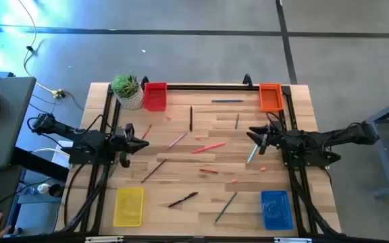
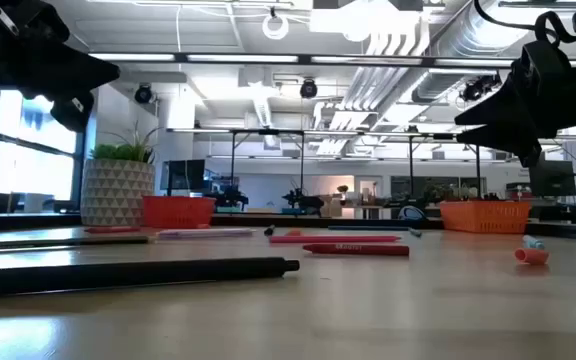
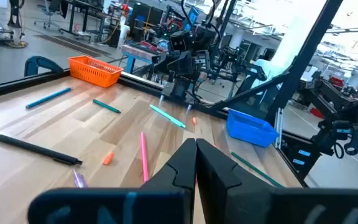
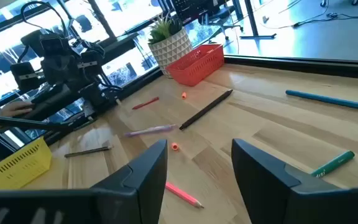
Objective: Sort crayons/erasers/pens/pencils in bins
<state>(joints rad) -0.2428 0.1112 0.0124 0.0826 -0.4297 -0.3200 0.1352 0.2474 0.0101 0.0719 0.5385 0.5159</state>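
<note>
Both arms hang above the table, clear of everything. The left gripper (image 1: 140,142) sits near the left edge with its fingers pressed together, empty; the right gripper (image 1: 254,135) hovers opposite, fingers partly open, holding nothing. Between them lies open wood strewn with pens and pencils, and the crayons (image 1: 234,181) lie loose toward the middle. Bins mark the corners: red bin (image 1: 154,96), orange bin (image 1: 270,97), yellow bin (image 1: 128,206), blue bin (image 1: 275,208). From table height only the red and orange ones show, beside the plant pot (image 2: 116,192).
</note>
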